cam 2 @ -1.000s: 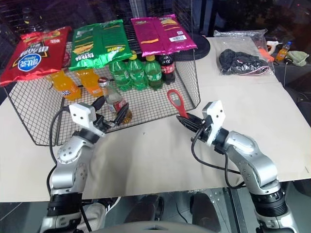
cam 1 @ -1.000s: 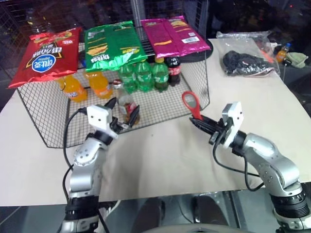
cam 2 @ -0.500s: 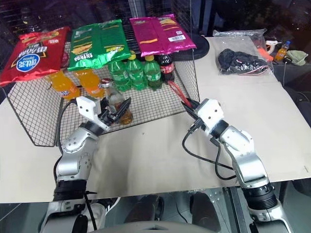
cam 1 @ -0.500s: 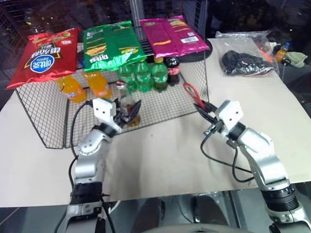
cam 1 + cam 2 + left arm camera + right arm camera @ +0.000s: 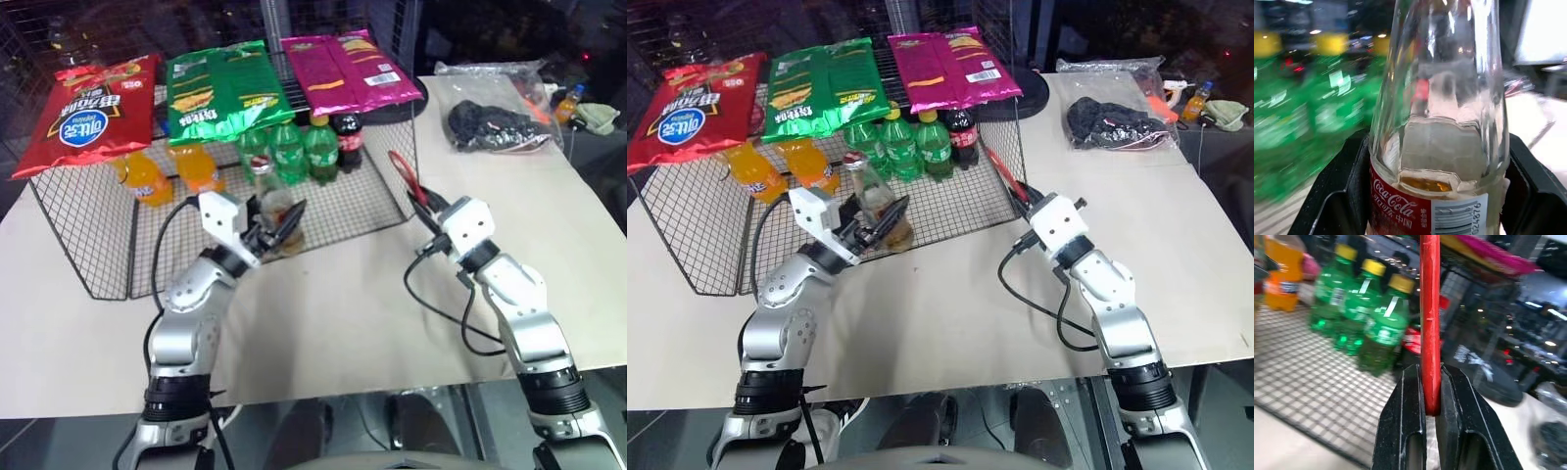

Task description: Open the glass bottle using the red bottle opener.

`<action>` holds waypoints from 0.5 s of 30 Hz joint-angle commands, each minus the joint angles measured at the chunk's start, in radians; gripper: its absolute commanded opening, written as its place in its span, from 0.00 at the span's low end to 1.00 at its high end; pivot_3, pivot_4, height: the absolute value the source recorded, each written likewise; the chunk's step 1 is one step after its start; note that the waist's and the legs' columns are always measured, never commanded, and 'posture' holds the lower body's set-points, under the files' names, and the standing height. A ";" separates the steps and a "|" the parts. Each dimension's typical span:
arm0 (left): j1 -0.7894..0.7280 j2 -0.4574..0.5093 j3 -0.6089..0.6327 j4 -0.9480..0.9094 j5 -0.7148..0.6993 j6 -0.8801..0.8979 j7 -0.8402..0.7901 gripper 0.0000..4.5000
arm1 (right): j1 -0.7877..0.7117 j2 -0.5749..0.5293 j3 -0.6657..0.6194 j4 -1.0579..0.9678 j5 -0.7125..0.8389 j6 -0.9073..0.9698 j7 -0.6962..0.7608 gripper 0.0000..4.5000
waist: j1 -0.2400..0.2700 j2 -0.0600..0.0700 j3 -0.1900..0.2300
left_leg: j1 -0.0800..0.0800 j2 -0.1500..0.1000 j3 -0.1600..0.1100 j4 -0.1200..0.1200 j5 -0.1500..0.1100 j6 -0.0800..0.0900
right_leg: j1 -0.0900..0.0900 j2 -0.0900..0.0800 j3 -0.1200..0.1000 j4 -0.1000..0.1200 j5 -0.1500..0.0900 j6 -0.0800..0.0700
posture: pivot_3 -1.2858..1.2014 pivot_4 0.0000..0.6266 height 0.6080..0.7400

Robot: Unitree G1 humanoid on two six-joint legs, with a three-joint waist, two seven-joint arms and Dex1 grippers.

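glass bottle [image 5: 275,204] sits centre-left of the head view, just in front of the wire basket [image 5: 88,257], clamped low on its body by the left tool [image 5: 278,229]; the left wrist view shows a black finger pressed on each side of the label. bottle leans a bit toward the upper left of the frame, crown cap [image 5: 261,165] on. cannot tell if its base touches the table [image 5: 333,313].

red bottle opener [image 5: 407,180] is right of centre, pinched at the end of its handle by the right tool [image 5: 427,209], fingers together on it in the right wrist view, head pointing to the upper part of the frame near the basket's right wall. opener and cap are well apart, so prying not started.

risks, as a judgement:
- opener held only at the handle tip, so the prying load could twist or slip it out of the fingers.
- smooth glass gripped low, so force at the cap could tip the bottle or spin it in the grip.
- green soda bottles [image 5: 289,150] and basket wall sit close behind; a swing toward the cap could clip them.
- tilted bottle may spill once the cap pops.
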 commanded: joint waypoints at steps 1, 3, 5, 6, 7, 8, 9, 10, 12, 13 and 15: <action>0.017 -0.004 -0.070 -0.053 0.012 -0.028 -0.044 0.58 | -0.026 0.007 -0.031 0.000 -0.017 -0.047 -0.036 0.00 | -0.002 0.000 0.000 | 0.000 0.000 0.000 0.000 0.000 0.000 | 0.000 0.000 0.000 0.000 0.000 0.000 | 0.52 0.24 1.00; 0.018 -0.010 -0.099 -0.039 0.020 -0.047 -0.065 0.58 | -0.028 0.011 -0.034 0.005 -0.020 -0.052 -0.042 0.00 | -0.002 0.000 0.000 | 0.000 0.000 0.001 0.000 0.000 0.000 | -0.001 0.001 0.001 0.001 0.000 0.000 | 0.52 0.24 1.00; 0.016 -0.024 -0.127 -0.007 0.038 -0.078 -0.081 0.58 | -0.026 0.013 -0.037 0.010 -0.021 -0.055 -0.048 0.00 | -0.001 0.000 0.000 | 0.000 0.000 0.002 0.000 0.001 -0.001 | -0.002 0.001 0.002 0.004 0.000 0.000 | 0.52 0.24 1.00; 0.014 -0.035 -0.143 0.017 0.044 -0.098 -0.097 0.58 | -0.024 0.014 -0.038 0.012 -0.022 -0.056 -0.051 0.00 | -0.001 0.000 0.000 | 0.000 0.000 0.002 0.000 0.001 -0.001 | -0.003 0.001 0.002 0.005 0.000 0.000 | 0.52 0.24 1.00; 0.010 -0.049 -0.155 0.037 0.046 -0.111 -0.106 0.58 | -0.023 0.014 -0.039 0.013 -0.024 -0.059 -0.055 0.00 | -0.001 0.000 0.000 | 0.000 0.000 0.002 0.000 0.001 -0.001 | -0.002 0.001 0.003 0.005 0.000 0.000 | 0.52 0.24 1.00; 0.006 -0.060 -0.161 0.052 0.047 -0.122 -0.109 0.58 | -0.021 0.014 -0.040 0.014 -0.025 -0.061 -0.057 0.00 | 0.000 0.000 0.000 | 0.000 0.000 0.002 0.001 0.001 -0.001 | -0.002 0.001 0.003 0.006 0.000 0.000 | 0.52 0.24 1.00; 0.004 -0.068 -0.163 0.066 0.048 -0.131 -0.113 0.58 | -0.021 0.015 -0.041 0.013 -0.026 -0.061 -0.059 0.00 | 0.000 0.000 0.000 | 0.000 0.000 0.003 0.002 0.001 -0.001 | -0.002 0.001 0.003 0.007 0.000 0.000 | 0.52 0.24 1.00; 0.002 -0.070 -0.166 0.080 0.057 -0.149 -0.119 0.58 | -0.020 0.015 -0.042 0.012 -0.028 -0.062 -0.062 0.00 | 0.001 0.000 0.000 | 0.000 0.000 0.003 0.003 0.001 -0.001 | -0.002 0.001 0.004 0.007 0.000 0.000 | 0.52 0.24 1.00; 0.005 -0.076 -0.164 0.098 0.056 -0.175 -0.132 0.58 | -0.016 0.016 -0.045 0.007 -0.029 -0.060 -0.067 0.00 | 0.003 0.000 0.000 | 0.000 0.000 0.002 0.004 0.001 -0.001 | -0.002 0.001 0.004 0.009 0.000 0.000 | 0.52 0.24 1.00; 0.006 -0.076 -0.164 0.104 0.057 -0.187 -0.139 0.58 | -0.015 0.016 -0.046 0.005 -0.029 -0.060 -0.069 0.00 | 0.003 0.000 0.000 | 0.001 0.000 0.003 0.004 0.001 -0.001 | -0.002 0.001 0.004 0.009 0.000 0.000 | 0.52 0.24 1.00; 0.008 -0.079 -0.164 0.114 0.052 -0.214 -0.154 0.58 | -0.011 0.015 -0.046 0.002 -0.031 -0.061 -0.071 0.00 | 0.003 0.000 0.000 | 0.000 0.000 0.003 0.005 0.001 -0.001 | -0.002 0.001 0.004 0.010 0.000 0.000 | 0.52 0.24 1.00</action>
